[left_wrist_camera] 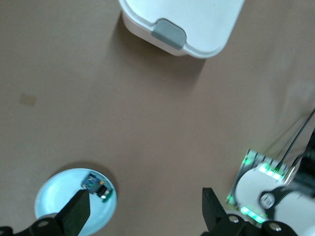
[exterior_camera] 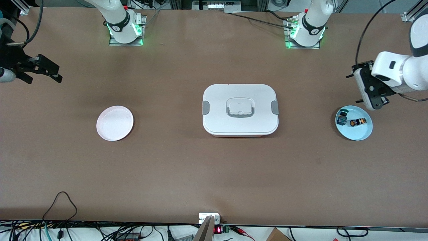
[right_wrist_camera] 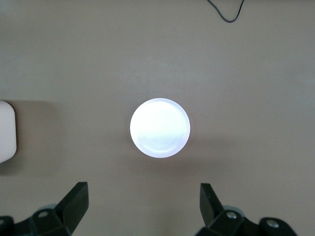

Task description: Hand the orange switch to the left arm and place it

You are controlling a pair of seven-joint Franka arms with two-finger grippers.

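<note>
Orange switch [exterior_camera: 356,122], a tiny capped cylinder, lies on round blue plate [exterior_camera: 354,134].

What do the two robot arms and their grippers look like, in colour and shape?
Both arms are glossy white with rounded links and dark joint bands; green lights glow at their bases. The left gripper and right gripper are black with two angular fingers. Black cables trail beside each arm.

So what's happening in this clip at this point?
Nothing is gripped yet. The tiny black switch with the orange cap lies on the light blue round plate beside a green-and-blue switch. The left tool hangs open over that plate; the right tool, also open, waits above the table. The large white lidded box sits between the blue plate and a pink plate.
</note>
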